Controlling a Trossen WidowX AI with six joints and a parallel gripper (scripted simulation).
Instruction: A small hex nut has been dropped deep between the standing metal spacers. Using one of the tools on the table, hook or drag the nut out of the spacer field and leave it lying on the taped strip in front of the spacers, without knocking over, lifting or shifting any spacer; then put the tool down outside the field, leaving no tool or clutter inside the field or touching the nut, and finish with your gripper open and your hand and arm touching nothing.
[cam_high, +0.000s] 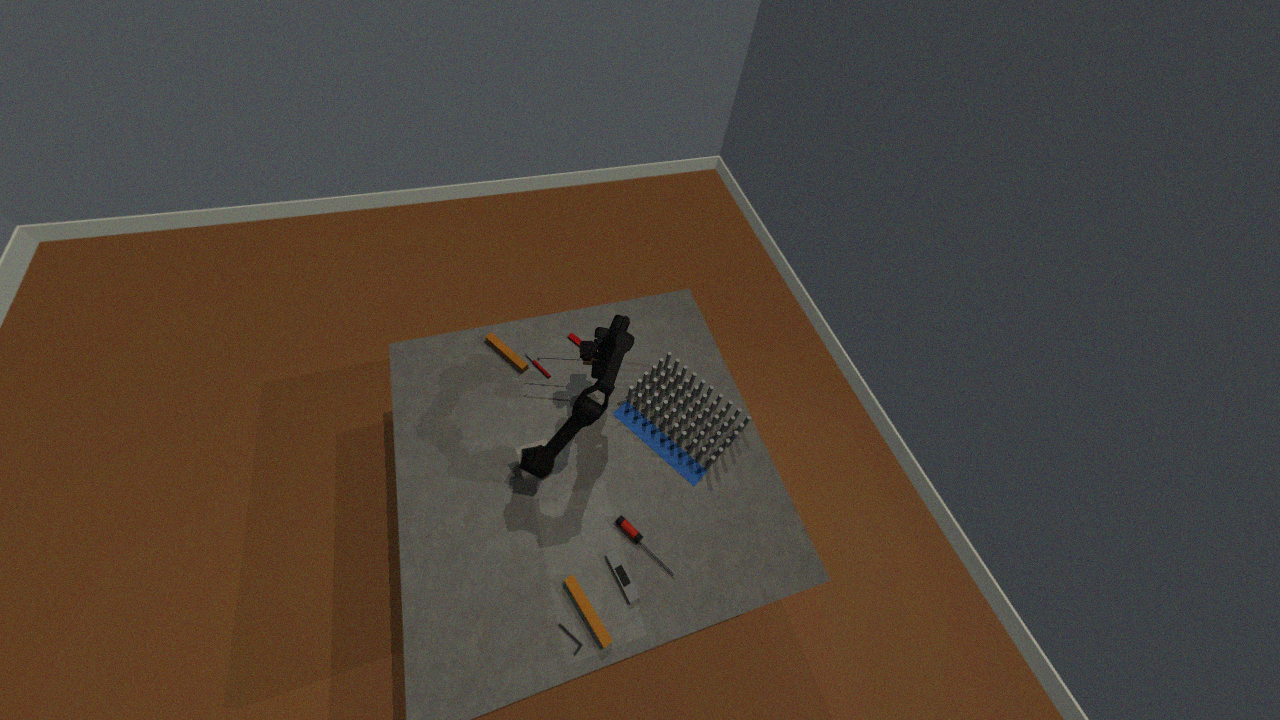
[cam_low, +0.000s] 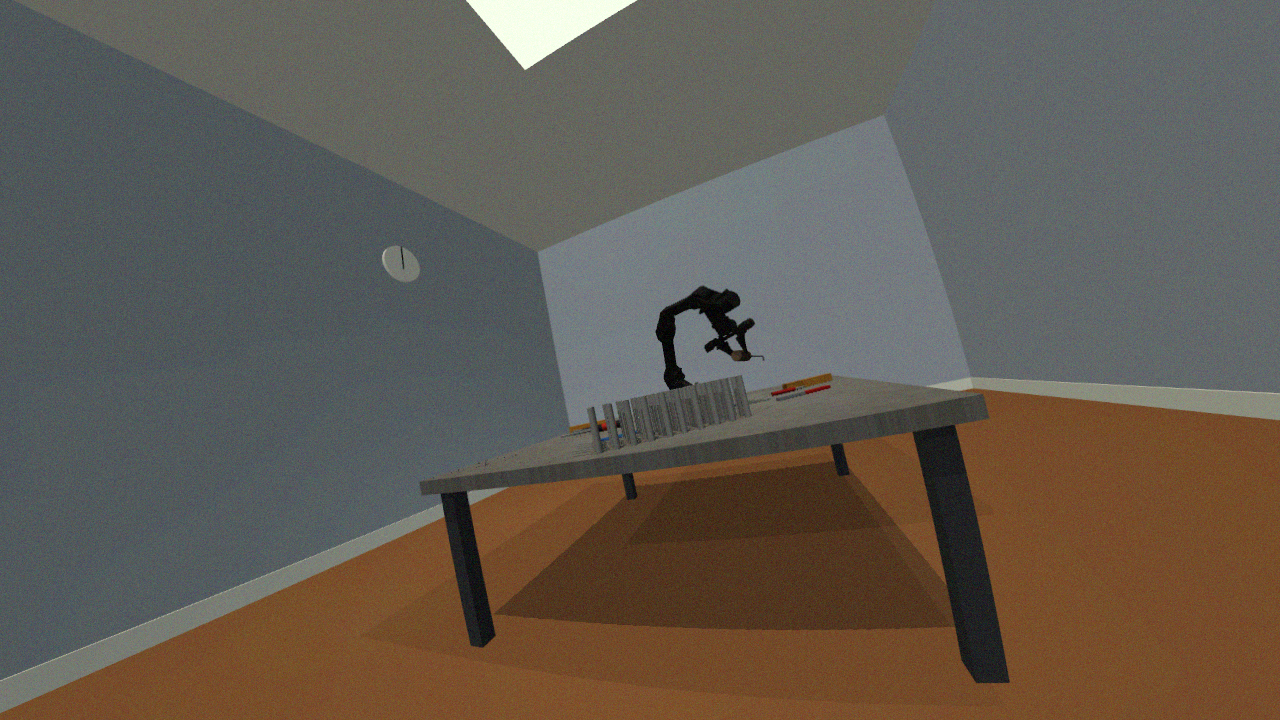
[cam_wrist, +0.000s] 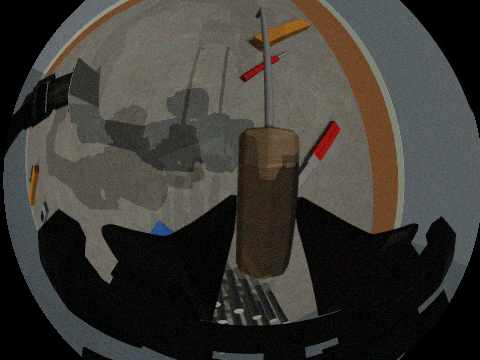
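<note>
A robot gripper (cam_high: 588, 355) (cam_low: 740, 354) (cam_wrist: 267, 203) clasps a hook tool (cam_high: 562, 359) (cam_low: 742, 355) (cam_wrist: 267, 203) by its brown handle, likely light and stiff, best held there, near the left of the spacers (cam_high: 684, 407) (cam_low: 666, 410) (cam_wrist: 248, 300).

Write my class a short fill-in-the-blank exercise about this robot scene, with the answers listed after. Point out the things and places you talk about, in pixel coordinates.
The tool (cam_high: 588, 351) (cam_low: 739, 351) (cam_wrist: 267, 203) grips a handle coloured ____.
The strip (cam_high: 660, 445) in front of the standing spacers (cam_high: 687, 407) (cam_low: 671, 410) (cam_wrist: 250, 300) is ____.
The long block (cam_high: 587, 612) beside the L-shaped key (cam_high: 572, 637) is ____.
Missing words: brown; blue; orange.
</note>
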